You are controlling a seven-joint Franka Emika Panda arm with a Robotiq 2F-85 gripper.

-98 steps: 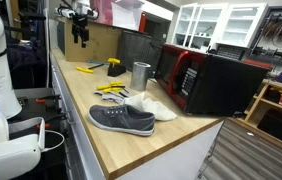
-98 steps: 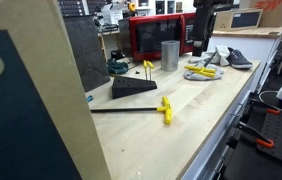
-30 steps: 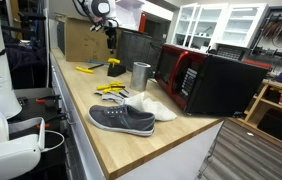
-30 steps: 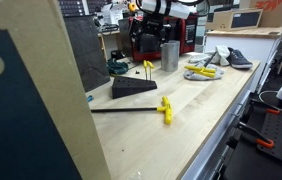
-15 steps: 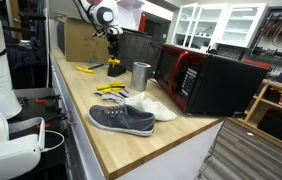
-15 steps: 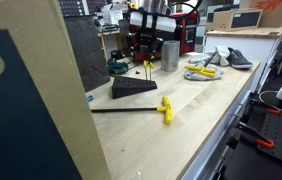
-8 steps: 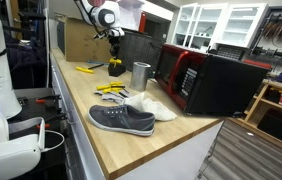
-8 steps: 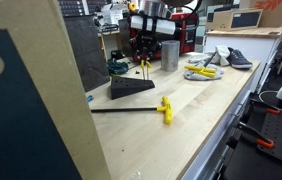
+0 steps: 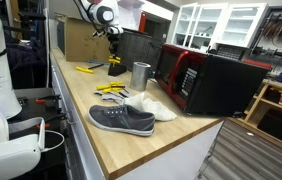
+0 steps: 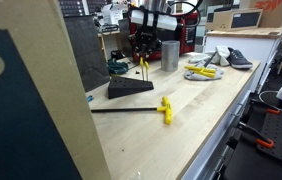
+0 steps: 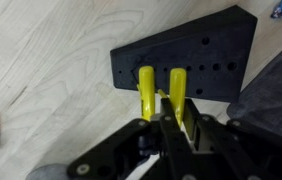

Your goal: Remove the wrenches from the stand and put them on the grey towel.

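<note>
The stand point(image 11: 186, 55) is a black wedge-shaped block with rows of holes, also seen in both exterior views point(image 10: 131, 88) point(image 9: 114, 68). Two yellow wrenches stand upright in it, side by side. My gripper point(image 11: 181, 125) reaches down over the stand and is shut on the right wrench point(image 11: 177, 90); the left wrench point(image 11: 146, 88) stands free beside my fingers. In the exterior view the gripper point(image 10: 144, 60) hangs just above the stand. The grey towel point(image 10: 213, 60) lies further along the bench with yellow-handled tools point(image 10: 201, 73) on it.
A steel cup point(image 10: 169, 55) stands between the stand and the towel. A grey shoe point(image 9: 121, 119) lies past the towel, near the bench edge. A red and black microwave point(image 9: 206, 80) fills the back. A yellow-handled tool point(image 10: 165, 108) lies near the front edge.
My gripper has come down a little onto the stand and its jaws have shut on the right yellow wrench. The stand has shifted slightly and the other objects have stayed put.
</note>
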